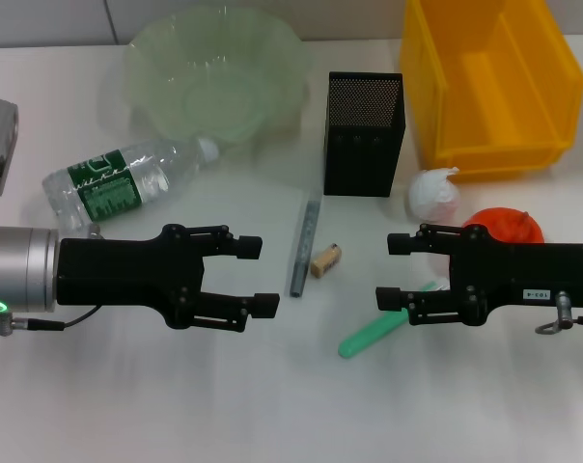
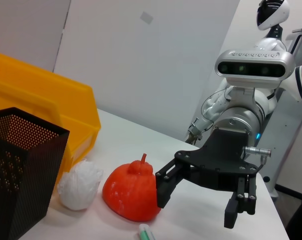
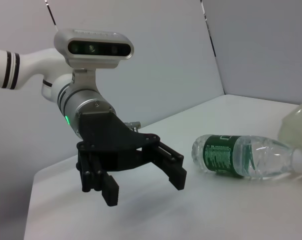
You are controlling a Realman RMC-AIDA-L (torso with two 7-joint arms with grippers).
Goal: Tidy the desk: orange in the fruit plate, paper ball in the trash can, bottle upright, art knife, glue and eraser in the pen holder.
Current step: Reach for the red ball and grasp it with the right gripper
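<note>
White desk (image 1: 272, 405) under my head camera, and it's cluttered. The bottle (image 1: 127, 180) lies on its side at the left, cap pointing toward the pale-green fruit plate (image 1: 214, 72) behind it. The black mesh pen holder (image 1: 364, 133) stands upright mid-desk, with the yellow trash can (image 1: 489, 77) just beside it on the right. In front of the bin I've got the paper ball (image 1: 433, 193), and the orange (image 1: 504, 225) right next to it, partly hidden behind my right arm. Between the two grippers lie a grey stick (image 1: 305, 248), the small tan eraser (image 1: 325, 260) just beside it, and a green tool (image 1: 383, 331) poking out under the right fingers. Left gripper (image 1: 258, 276) hovers level over the desk below the bottle, jaws spread, holding nothing. Right gripper (image 1: 393, 270) faces it, level too, jaws spread and empty.
</note>
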